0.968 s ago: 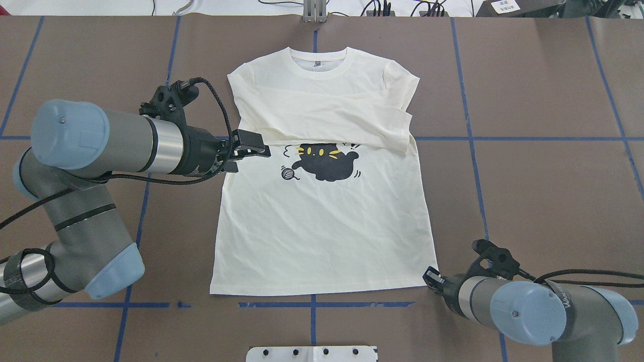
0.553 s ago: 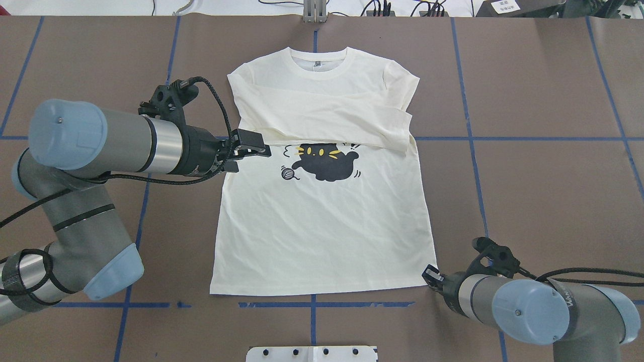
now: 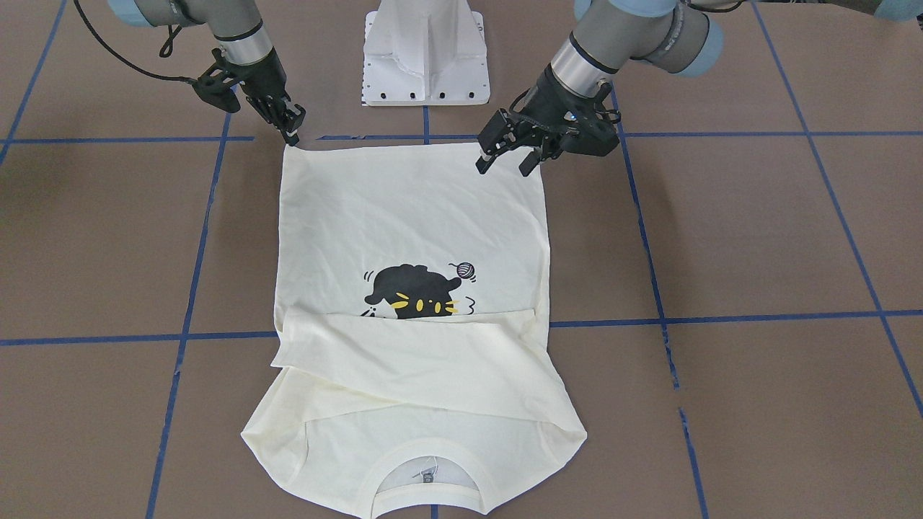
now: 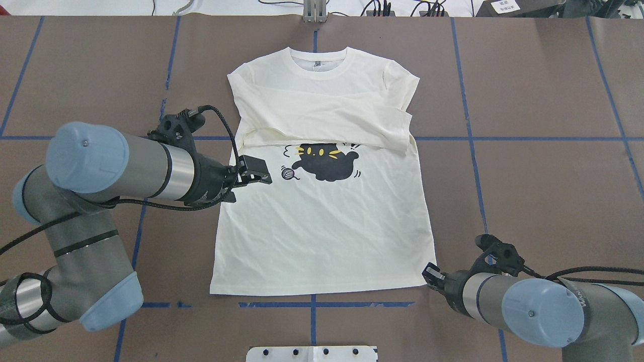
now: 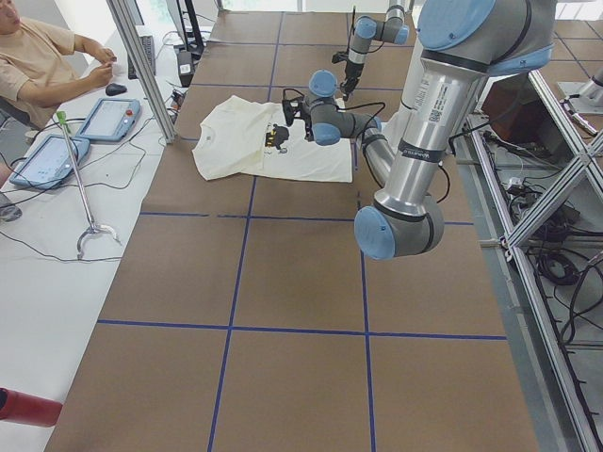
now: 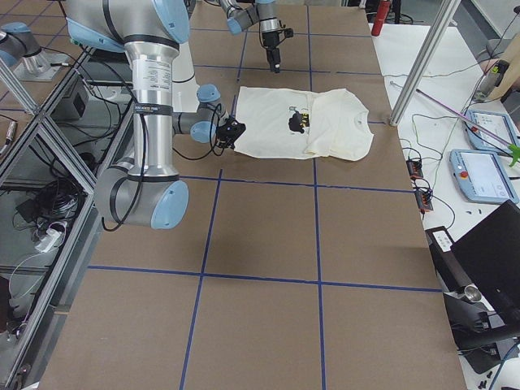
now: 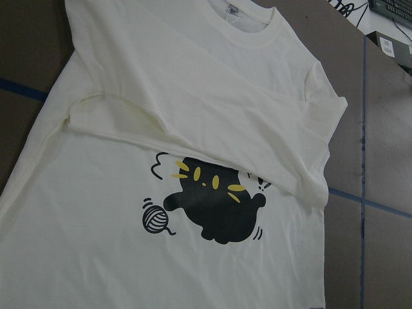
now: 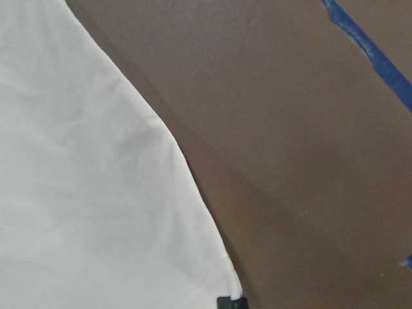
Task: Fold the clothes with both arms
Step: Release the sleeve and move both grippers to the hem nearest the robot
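Note:
The cream T-shirt lies flat, print up, collar far from the robot. Both sleeves are folded across the chest and hide the red lettering. The black cat print shows below them. My left gripper is open and empty, hovering over the shirt's left side beside the print; in the front-facing view it hangs over the shirt near the hem. My right gripper is low at the hem's right corner and looks shut on it. One of its fingertips meets the corner of the shirt.
The brown table mat carries a blue tape grid. The white pedestal base stands at the near edge. Cables lie past the far edge. An operator sits with tablets beyond the table.
My left gripper has moved away from the end of the folded sleeve, toward the robot along the shirt's left side. The right gripper has stayed at the hem corner while its arm shifted a little.

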Controlling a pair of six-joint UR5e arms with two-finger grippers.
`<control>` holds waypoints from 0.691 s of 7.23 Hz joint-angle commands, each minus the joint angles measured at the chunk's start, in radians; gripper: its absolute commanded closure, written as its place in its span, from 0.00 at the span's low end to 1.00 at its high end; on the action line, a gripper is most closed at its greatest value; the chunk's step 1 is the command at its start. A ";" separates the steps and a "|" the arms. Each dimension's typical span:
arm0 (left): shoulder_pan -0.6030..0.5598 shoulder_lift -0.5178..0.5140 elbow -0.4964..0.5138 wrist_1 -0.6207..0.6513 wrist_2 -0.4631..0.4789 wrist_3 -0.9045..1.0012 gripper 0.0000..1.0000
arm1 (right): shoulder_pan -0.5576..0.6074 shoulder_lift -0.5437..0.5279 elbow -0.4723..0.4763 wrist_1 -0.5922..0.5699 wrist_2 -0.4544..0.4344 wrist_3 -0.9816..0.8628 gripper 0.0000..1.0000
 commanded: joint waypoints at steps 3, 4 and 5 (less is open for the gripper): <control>0.250 0.149 -0.161 0.285 0.213 -0.079 0.06 | -0.001 -0.003 0.010 -0.001 0.003 -0.003 1.00; 0.267 0.169 -0.145 0.284 0.218 -0.121 0.08 | -0.001 -0.004 0.009 -0.001 0.003 -0.009 1.00; 0.305 0.163 -0.113 0.284 0.225 -0.144 0.10 | -0.004 -0.006 0.009 -0.001 0.003 -0.011 1.00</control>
